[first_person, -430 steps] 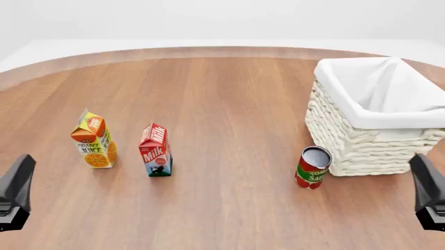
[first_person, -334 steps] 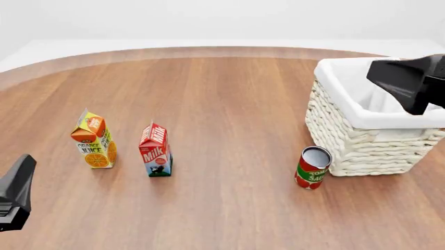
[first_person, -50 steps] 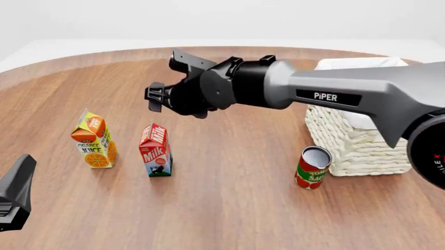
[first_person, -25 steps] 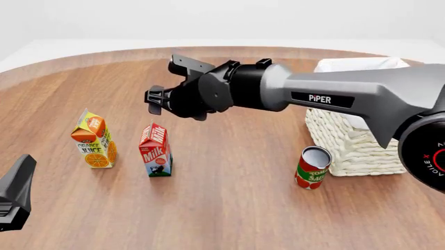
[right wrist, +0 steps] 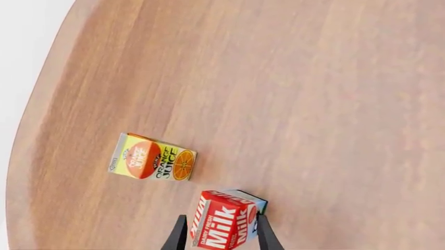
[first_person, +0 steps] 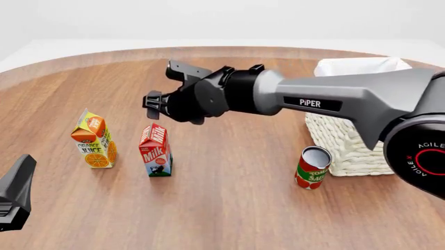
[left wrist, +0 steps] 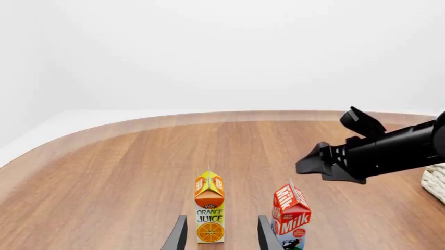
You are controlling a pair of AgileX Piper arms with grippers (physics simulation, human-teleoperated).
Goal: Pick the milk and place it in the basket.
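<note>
The milk (first_person: 155,149) stands upright on the wooden table, left of centre; it also shows in the left wrist view (left wrist: 291,214) and the right wrist view (right wrist: 224,225). My right gripper (first_person: 158,86) is open and empty, hovering above and just behind the milk, apart from it. In the right wrist view its fingers (right wrist: 178,235) frame the carton's red top from above. The basket (first_person: 347,146) stands at the right, partly hidden by the right arm. My left gripper (first_person: 17,190) is open and empty, low at the near left.
An orange-yellow juice carton (first_person: 93,145) stands just left of the milk, and in the left wrist view (left wrist: 209,214) it lies in line with the left fingers. A red tomato sauce can (first_person: 313,166) stands in front of the basket's near left corner.
</note>
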